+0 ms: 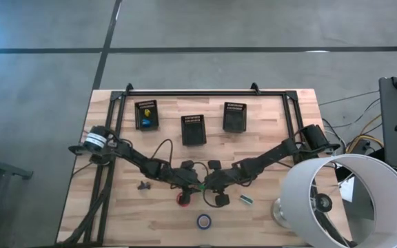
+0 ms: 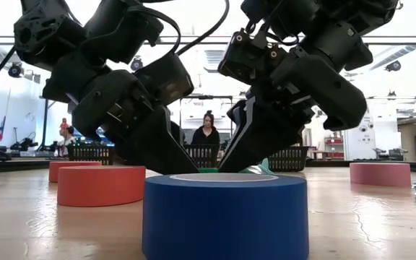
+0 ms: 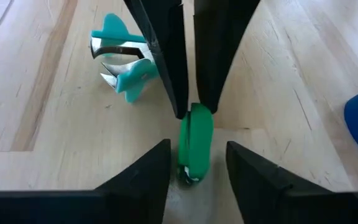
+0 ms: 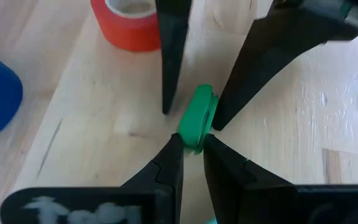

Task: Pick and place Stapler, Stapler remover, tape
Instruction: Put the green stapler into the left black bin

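A small green stapler [image 3: 196, 140] sits at the table's middle, where both arms meet. My right gripper [image 4: 191, 142] is shut on one end of it. My left gripper [image 3: 197, 152] is open, with a finger on either side of the stapler's other end and a gap on each side. The teal stapler remover [image 3: 120, 62] lies on the wood just right of the grippers [image 1: 245, 200]. A red tape roll [image 1: 182, 199] and a blue one [image 1: 203, 221] lie flat toward the near edge. The low view shows another red roll [image 2: 74, 171] and a pink roll [image 2: 379, 174]. My right gripper pinches the green stapler's end [image 4: 196, 127] between its two fingertips. The fingers slant down from the table's right side and lie along the stapler. The stapler is turned onto its narrow edge, and I cannot tell if its lower side touches the wood.
Three black baskets [image 1: 193, 129] stand in a row at the far side; the left one [image 1: 146, 114] holds yellow and blue items. A small dark object [image 1: 142, 185] lies left of the arms. A white lamp shade [image 1: 343, 200] overhangs the near right corner. A person [image 2: 206, 133] shows beyond the table.
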You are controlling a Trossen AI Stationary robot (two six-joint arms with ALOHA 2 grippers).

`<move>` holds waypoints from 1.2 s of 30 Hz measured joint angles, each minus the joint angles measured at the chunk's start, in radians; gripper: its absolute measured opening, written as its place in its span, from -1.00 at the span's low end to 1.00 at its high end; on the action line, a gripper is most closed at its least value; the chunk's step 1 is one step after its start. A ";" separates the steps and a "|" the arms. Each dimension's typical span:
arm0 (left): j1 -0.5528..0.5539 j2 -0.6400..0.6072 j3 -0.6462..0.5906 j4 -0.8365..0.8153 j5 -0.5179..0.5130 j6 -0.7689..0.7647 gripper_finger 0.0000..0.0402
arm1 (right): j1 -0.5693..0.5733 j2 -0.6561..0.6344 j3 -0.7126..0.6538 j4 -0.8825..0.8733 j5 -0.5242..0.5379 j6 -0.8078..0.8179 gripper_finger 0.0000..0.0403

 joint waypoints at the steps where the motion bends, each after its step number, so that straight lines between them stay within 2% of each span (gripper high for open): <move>1: 0.000 0.000 0.000 0.000 -0.001 0.001 -0.31 | 0.000 0.000 0.000 0.007 0.000 0.002 -0.74; 6: 0.000 0.000 0.000 -0.002 -0.010 0.007 -0.62 | 0.000 0.000 0.000 0.022 0.001 0.002 -0.74; 9: 0.000 0.000 -0.001 -0.002 -0.012 0.010 -0.74 | 0.000 0.000 0.000 0.021 0.001 -0.002 -0.73; 20: 0.000 -0.008 -0.001 -0.003 -0.017 0.009 -0.66 | 0.000 -0.007 0.005 0.015 0.000 -0.008 -0.36; 24: 0.000 -0.041 -0.001 -0.018 -0.018 0.008 -0.69 | 0.000 -0.061 0.011 -0.013 0.000 -0.036 -0.25; 29: 0.002 -0.135 -0.002 -0.144 -0.062 0.023 -0.68 | -0.001 -0.154 0.011 -0.135 0.030 -0.077 -0.17; 36: 0.008 -0.363 0.000 -0.448 -0.229 0.051 -0.66 | -0.002 -0.269 0.008 -0.292 0.158 -0.074 -0.13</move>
